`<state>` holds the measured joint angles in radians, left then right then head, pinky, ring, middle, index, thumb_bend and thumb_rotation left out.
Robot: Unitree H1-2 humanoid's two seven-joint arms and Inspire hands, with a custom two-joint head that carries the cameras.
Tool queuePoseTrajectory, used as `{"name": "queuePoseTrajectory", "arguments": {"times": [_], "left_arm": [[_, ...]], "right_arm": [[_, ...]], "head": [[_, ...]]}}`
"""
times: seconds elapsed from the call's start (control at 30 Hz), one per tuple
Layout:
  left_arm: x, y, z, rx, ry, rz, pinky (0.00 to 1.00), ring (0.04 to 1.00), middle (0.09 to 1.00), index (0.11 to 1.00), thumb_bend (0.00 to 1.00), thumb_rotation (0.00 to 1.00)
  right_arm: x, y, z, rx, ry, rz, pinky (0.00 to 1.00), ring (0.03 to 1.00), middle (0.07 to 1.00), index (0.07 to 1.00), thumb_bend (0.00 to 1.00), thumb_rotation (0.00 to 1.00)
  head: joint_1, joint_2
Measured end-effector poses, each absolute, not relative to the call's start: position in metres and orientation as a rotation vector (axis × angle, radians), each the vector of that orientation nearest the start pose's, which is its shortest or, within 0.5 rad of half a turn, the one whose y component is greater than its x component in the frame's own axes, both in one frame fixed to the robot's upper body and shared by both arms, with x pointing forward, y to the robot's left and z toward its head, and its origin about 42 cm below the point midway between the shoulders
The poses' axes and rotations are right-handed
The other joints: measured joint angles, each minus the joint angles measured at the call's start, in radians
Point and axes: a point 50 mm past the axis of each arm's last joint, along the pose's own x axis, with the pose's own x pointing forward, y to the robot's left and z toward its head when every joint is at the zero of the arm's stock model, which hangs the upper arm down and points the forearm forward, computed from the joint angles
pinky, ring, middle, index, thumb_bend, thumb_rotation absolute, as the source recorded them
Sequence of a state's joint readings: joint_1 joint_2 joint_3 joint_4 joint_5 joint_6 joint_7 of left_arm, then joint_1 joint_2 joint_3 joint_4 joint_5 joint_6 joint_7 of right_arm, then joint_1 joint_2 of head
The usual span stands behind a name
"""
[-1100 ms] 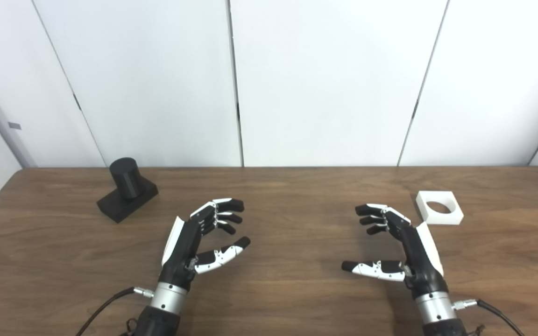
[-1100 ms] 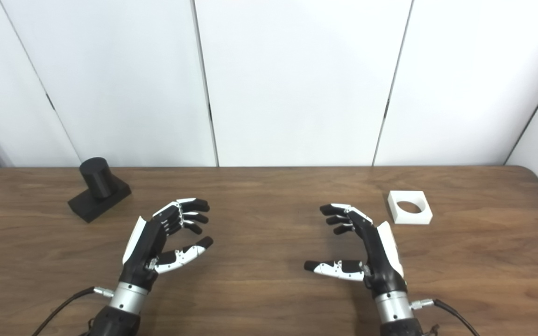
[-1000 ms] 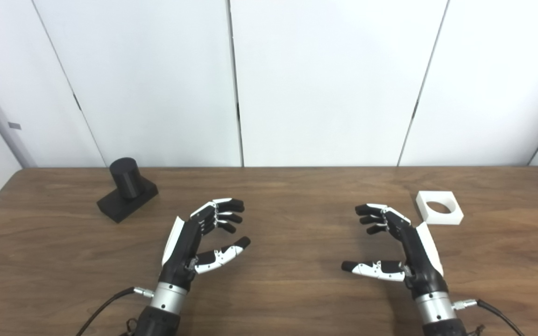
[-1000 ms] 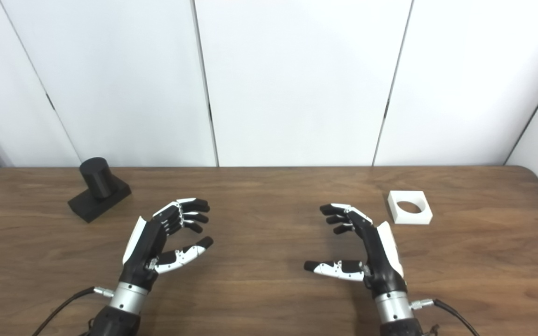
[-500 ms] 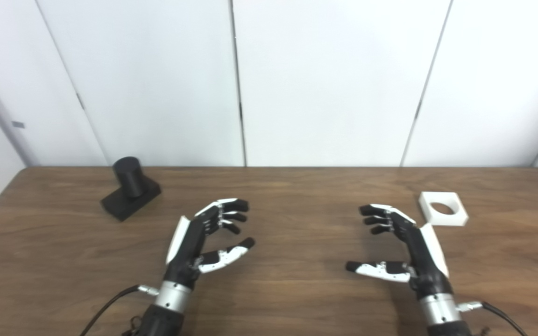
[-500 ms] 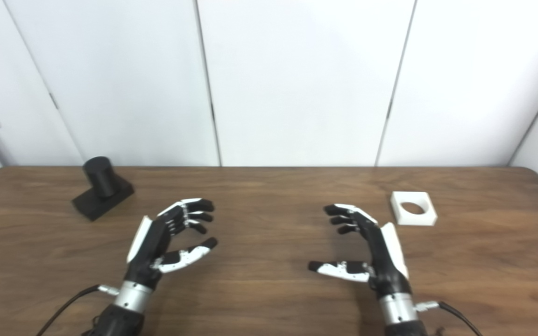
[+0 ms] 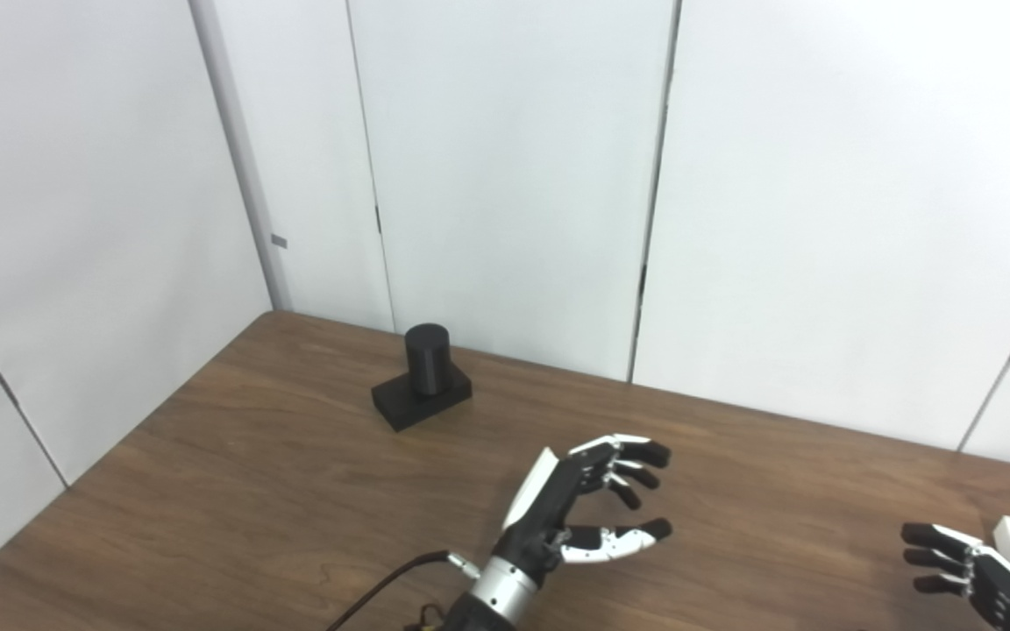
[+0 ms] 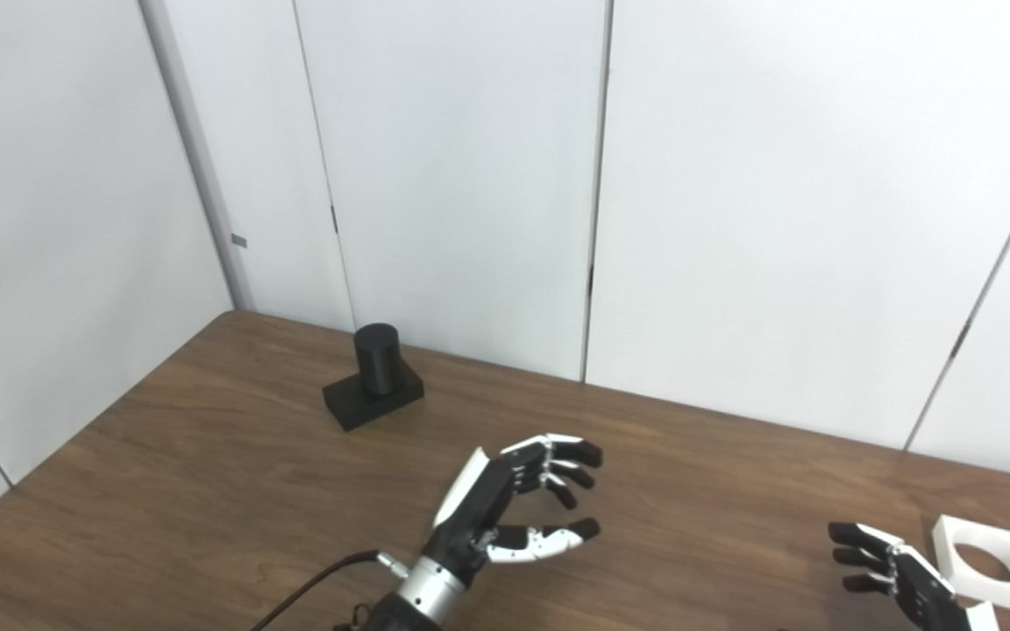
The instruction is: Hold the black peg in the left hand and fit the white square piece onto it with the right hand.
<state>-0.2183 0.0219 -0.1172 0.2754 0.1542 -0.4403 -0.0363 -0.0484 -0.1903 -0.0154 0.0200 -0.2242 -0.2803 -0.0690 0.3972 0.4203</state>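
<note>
The black peg (image 7: 424,377), a short cylinder upright on a black block base, stands on the wooden table (image 7: 233,464) near its far left corner. My left hand (image 7: 579,508) hovers open over the table to the right of the peg and nearer to me, well apart from it, with nothing in it. The white square piece (image 8: 985,561), with a round hole through it, lies flat at the lower right. My right hand (image 8: 895,574) is open just left of it, partly cut off by the picture's bottom edge.
White wall panels (image 7: 514,175) rise behind the table and along its left side. The table's left edge (image 7: 102,456) runs diagonally toward me. A black cable (image 7: 382,592) trails from my left wrist.
The camera has swung to the left, so the whole scene has shifted right and tilted. Both hands stay open in much the same pose; the peg and the white piece rest where they were.
</note>
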Motion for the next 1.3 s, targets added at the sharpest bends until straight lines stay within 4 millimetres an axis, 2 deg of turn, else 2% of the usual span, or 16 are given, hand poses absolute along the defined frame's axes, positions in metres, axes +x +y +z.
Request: {"name": "queuePoseTrajectory", "arguments": {"times": [0.47, 0.63, 0.77, 0.87, 0.97, 1.07, 1.3], "left_arm": [[0.345, 0.162, 0.114, 0.183, -0.387, -0.219, 0.51, 0.649, 0.722, 0.692, 0.63, 0.00], [0.345, 0.163, 0.118, 0.251, -0.398, -0.215, 0.49, 0.659, 0.731, 0.671, 0.73, 0.03], [0.340, 0.184, 0.119, 0.346, -0.314, -0.229, 0.53, 0.690, 0.751, 0.698, 0.78, 0.12], [0.343, 0.211, 0.134, 0.475, -0.262, -0.217, 0.57, 0.725, 0.758, 0.715, 0.77, 0.14], [0.348, 0.234, 0.153, 0.580, -0.262, -0.195, 0.58, 0.729, 0.764, 0.683, 0.79, 0.09], [0.354, 0.245, 0.169, 0.616, -0.255, -0.171, 0.59, 0.726, 0.759, 0.670, 0.81, 0.06], [0.357, 0.264, 0.184, 0.650, -0.272, -0.129, 0.56, 0.715, 0.752, 0.710, 0.80, 0.04]], "right_arm": [[0.292, -0.270, 0.134, -0.430, -0.297, -0.029, 0.56, 0.662, 0.705, 0.681, 0.53, 0.00], [0.292, -0.269, 0.135, -0.427, -0.290, -0.029, 0.56, 0.661, 0.705, 0.680, 0.53, 0.00], [0.292, -0.269, 0.135, -0.422, -0.289, -0.029, 0.55, 0.658, 0.702, 0.676, 0.53, 0.00], [0.292, -0.270, 0.134, -0.421, -0.281, -0.028, 0.56, 0.664, 0.704, 0.673, 0.53, 0.00], [0.292, -0.269, 0.134, -0.420, -0.278, -0.022, 0.56, 0.666, 0.704, 0.674, 0.53, 0.00], [0.293, -0.269, 0.134, -0.416, -0.277, -0.016, 0.56, 0.668, 0.707, 0.676, 0.52, 0.00], [0.293, -0.272, 0.135, -0.416, -0.271, -0.026, 0.53, 0.647, 0.702, 0.675, 0.53, 0.00]], "head": [[0.011, 0.005], [0.011, 0.006], [0.011, 0.006], [0.017, 0.006], [0.025, 0.008], [0.031, 0.009], [0.031, 0.012]]}}
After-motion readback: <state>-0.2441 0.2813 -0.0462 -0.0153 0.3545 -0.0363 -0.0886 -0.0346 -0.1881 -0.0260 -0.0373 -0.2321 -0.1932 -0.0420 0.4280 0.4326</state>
